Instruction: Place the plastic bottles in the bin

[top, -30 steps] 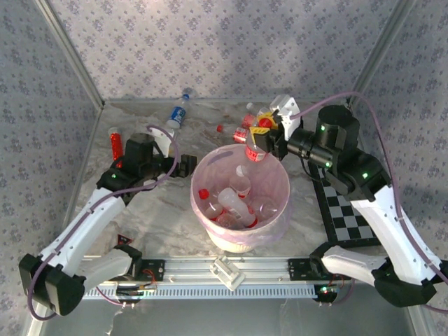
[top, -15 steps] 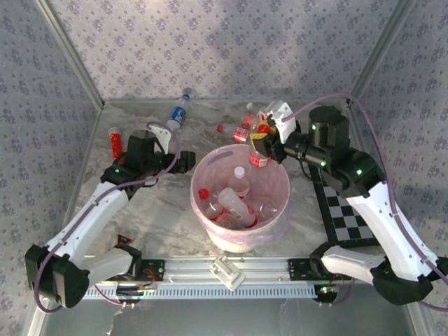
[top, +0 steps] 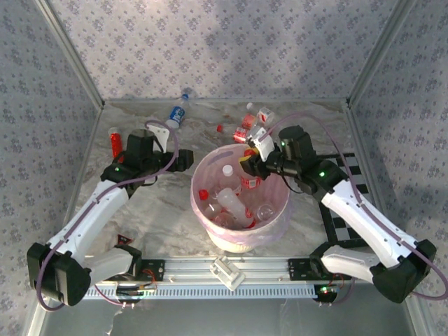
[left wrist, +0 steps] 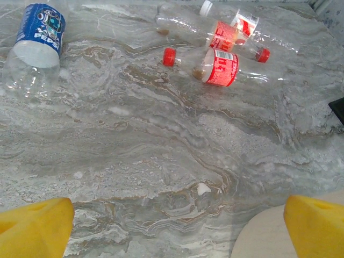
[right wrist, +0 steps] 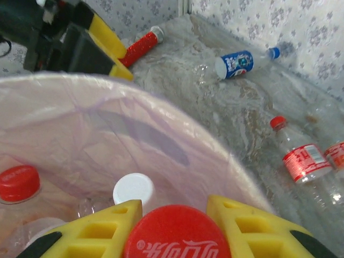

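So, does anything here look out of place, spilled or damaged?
Nothing looks spilled or broken. The only disorder lies on the table, where several bottles lie on their sides: a blue-label bottle at the far edge, a red bottle at the left edge, and red-label bottles behind the bin.

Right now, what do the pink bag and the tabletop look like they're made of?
The pink bag looks like thin, see-through plastic film: it wrinkles and light shows through. The tabletop looks like grey veined marble, though it could be a printed sheet.
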You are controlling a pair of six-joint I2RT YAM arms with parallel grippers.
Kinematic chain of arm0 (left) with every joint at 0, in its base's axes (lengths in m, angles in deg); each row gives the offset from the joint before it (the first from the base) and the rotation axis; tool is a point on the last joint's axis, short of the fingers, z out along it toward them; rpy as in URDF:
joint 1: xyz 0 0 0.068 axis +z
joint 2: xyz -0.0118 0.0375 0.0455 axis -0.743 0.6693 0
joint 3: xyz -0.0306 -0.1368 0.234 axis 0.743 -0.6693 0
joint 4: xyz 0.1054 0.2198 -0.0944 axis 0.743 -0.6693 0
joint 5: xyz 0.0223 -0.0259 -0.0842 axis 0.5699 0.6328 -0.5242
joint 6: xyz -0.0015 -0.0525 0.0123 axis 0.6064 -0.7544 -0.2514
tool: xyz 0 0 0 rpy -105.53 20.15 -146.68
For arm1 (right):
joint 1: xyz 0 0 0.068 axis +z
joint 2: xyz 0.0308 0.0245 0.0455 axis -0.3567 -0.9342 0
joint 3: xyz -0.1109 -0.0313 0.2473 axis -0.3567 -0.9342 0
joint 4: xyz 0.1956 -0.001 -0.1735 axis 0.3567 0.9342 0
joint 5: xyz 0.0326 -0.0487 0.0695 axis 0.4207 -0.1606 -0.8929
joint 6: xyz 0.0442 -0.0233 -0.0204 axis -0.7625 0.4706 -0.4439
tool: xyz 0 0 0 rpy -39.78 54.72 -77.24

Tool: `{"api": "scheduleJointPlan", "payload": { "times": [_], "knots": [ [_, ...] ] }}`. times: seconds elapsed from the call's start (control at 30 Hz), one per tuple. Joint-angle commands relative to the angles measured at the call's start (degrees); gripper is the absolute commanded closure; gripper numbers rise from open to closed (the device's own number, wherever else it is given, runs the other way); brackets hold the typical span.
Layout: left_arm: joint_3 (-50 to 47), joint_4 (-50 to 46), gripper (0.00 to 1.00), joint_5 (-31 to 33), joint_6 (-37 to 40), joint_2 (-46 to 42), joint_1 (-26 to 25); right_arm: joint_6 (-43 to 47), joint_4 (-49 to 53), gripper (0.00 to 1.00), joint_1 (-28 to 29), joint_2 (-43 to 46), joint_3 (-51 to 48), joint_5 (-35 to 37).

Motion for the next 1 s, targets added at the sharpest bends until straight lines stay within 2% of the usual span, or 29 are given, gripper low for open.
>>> {"api": "scheduleJointPlan", "payload": {
  "times": [0.0, 0.27, 0.4, 0.47, 0.57, 0.7, 0.77, 0.87, 0.97],
  "knots": [
    [1.29, 1.1, 0.0, 0.36, -0.83, -1.05, 0.63, -3.86, 0.2, 1.0, 1.39, 0.86, -4.23, -1.02],
    [1.82, 0.96, 0.0, 1.46, -1.18, 1.1, 1.68, -1.41, 2.04, 1.0, 5.04, 0.93, -8.66, 3.71],
    [2.91, 0.55, 0.0, 2.01, -1.62, 2.73, 2.99, -2.62, 2.56, 0.98, 5.04, 2.21, -6.58, 3.51],
    [3.37, 0.73, 0.0, 1.81, -1.62, 3.41, 3.51, -2.89, 4.22, 0.89, 5.01, 2.51, -3.5, 3.94],
    [4.03, 1.42, 0.0, 1.61, -1.27, 4.63, 4.13, -2.99, 7.38, 0.69, 4.91, 2.16, 2.23, 3.93],
    [5.95, 1.34, 0.0, 1.61, -0.57, 7.22, 5.32, -3.16, 10.81, 0.29, 4.21, 1.57, 10.28, 3.46],
    [6.84, 1.35, 0.0, 1.4, -0.18, 8.36, 5.72, -3.16, 11.49, 0.2, 4.07, 1.37, 13.57, 3.47],
    [7.77, 1.98, 0.0, 0.85, 0.45, 9.95, 6.44, -3.68, 14.08, 0.2, 3.81, 0.79, 17.56, 4.48],
    [8.76, 2.76, 0.0, -0.17, 0.57, 12.36, 7.98, -4.03, 16.09, 0.3, 3.73, -0.26, 19.14, 5.13]
  ]
}}
